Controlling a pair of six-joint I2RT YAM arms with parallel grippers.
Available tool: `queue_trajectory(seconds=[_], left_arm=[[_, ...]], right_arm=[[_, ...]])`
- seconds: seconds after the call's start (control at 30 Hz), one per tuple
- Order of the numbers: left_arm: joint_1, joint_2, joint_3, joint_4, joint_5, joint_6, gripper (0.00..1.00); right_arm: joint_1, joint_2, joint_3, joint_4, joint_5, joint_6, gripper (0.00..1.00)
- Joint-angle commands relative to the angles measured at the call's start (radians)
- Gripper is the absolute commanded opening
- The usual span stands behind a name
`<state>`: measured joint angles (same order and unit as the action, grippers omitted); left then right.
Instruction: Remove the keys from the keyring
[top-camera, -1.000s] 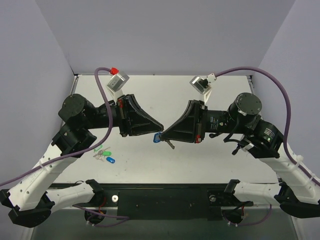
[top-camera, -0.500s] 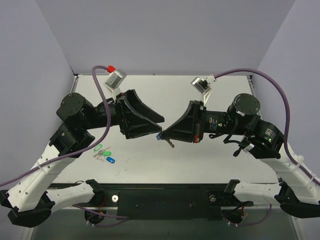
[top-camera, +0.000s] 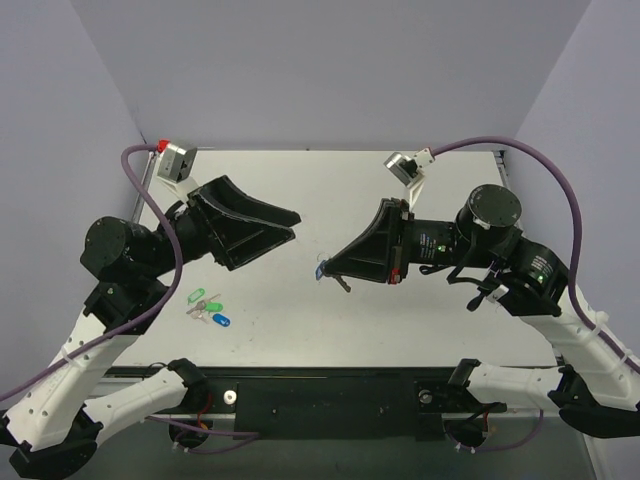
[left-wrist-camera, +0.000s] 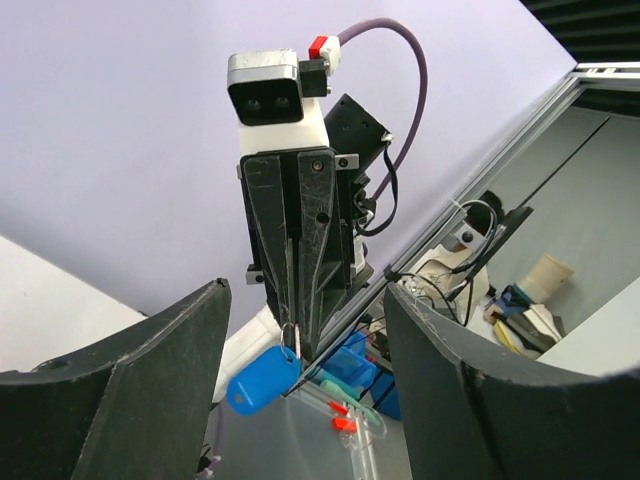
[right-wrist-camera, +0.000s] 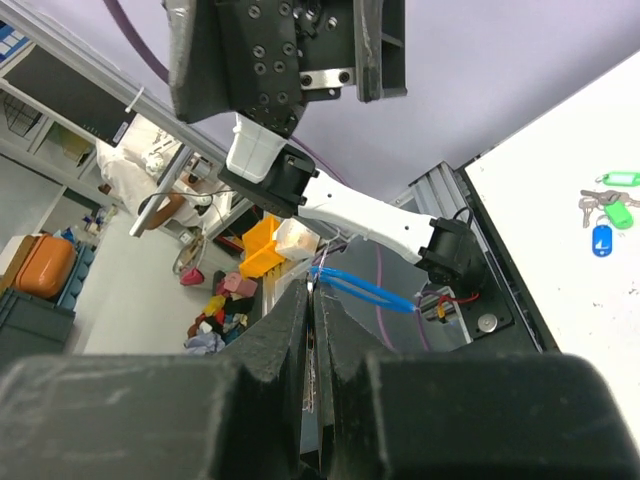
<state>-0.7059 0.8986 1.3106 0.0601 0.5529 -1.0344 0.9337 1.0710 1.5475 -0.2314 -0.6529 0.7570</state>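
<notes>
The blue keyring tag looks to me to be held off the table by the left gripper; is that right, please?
Not quite: the right gripper holds the keyring off the table; the left gripper is open and empty. The left wrist view shows it.

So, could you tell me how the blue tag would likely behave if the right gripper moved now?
The tag hangs from a thin ring at the shut right gripper, so it would probably swing freely. It looks like small plastic, so it is likely light and stiff. The ring is thin, so the grip might slip.
</notes>
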Motion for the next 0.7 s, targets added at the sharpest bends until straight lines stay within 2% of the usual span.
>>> queue_trajectory(seconds=[0.0, 0.33, 0.67], left_arm=[[0.006, -0.013, -0.068, 0.165, -0.034, -0.093, 0.72], [0.005, -0.049, -0.148, 0.208, -0.015, -0.121, 0.63], [0.005, -0.053, -0.171, 0.251, -0.021, -0.128, 0.58]], right_arm=[[-0.029, -0.016, 0.020, 0.116, -0.077, -0.007, 0.00], [-0.075, 0.036, 0.043, 0.274, -0.163, 0.074, 0.00], [-0.076, 0.058, 0.019, 0.323, -0.149, 0.107, 0.00]])
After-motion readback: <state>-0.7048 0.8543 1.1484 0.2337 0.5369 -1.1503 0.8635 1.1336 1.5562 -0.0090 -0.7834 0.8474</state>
